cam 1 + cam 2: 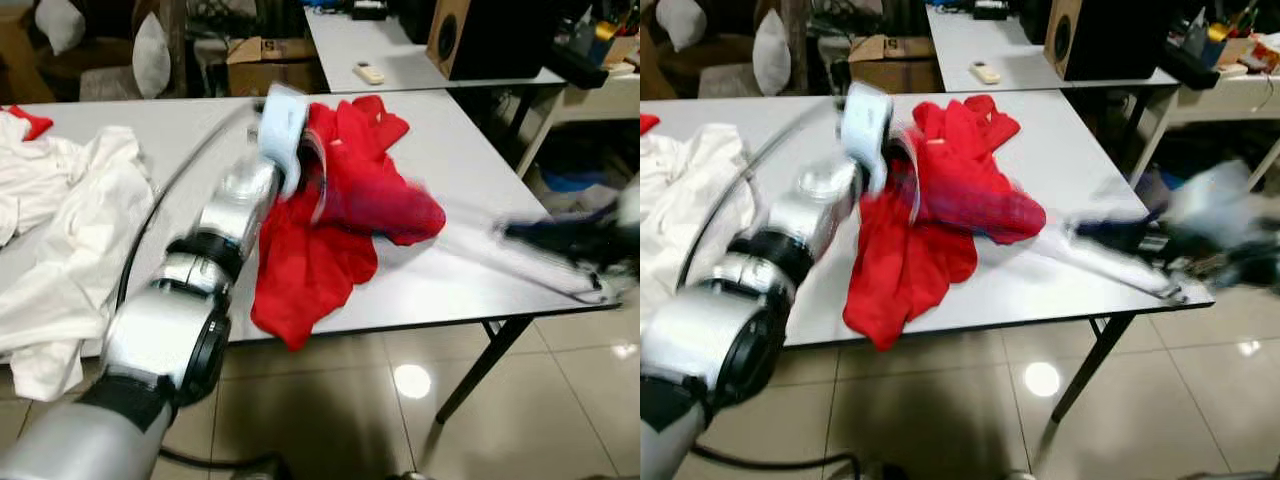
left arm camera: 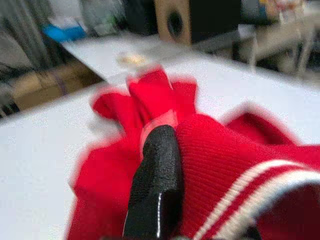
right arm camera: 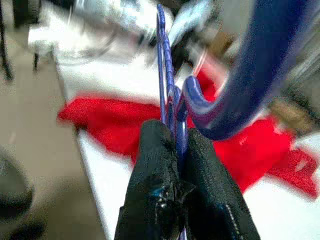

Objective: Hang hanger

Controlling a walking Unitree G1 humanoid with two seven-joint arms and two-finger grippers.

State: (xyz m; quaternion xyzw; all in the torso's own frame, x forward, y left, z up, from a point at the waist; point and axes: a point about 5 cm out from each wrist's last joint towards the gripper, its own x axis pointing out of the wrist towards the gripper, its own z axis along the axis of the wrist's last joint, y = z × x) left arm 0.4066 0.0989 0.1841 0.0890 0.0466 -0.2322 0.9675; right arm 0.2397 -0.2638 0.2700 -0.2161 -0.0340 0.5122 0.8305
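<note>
I am dressing the hanger, by my judgement, with the hanging itself not yet reached. My right gripper is clamping the blue hanger between both fingers, just off the table's right corner, hook curling above my fingertips. My left gripper is pinching the knit edge of the red garment, lifting a fold off the table while the rest is trailing over the near edge. The hanger is being held near the garment, to its right, apart from it. Next I am needing to find the neck opening and steer one hanger arm inside; blur is hiding that opening
</note>
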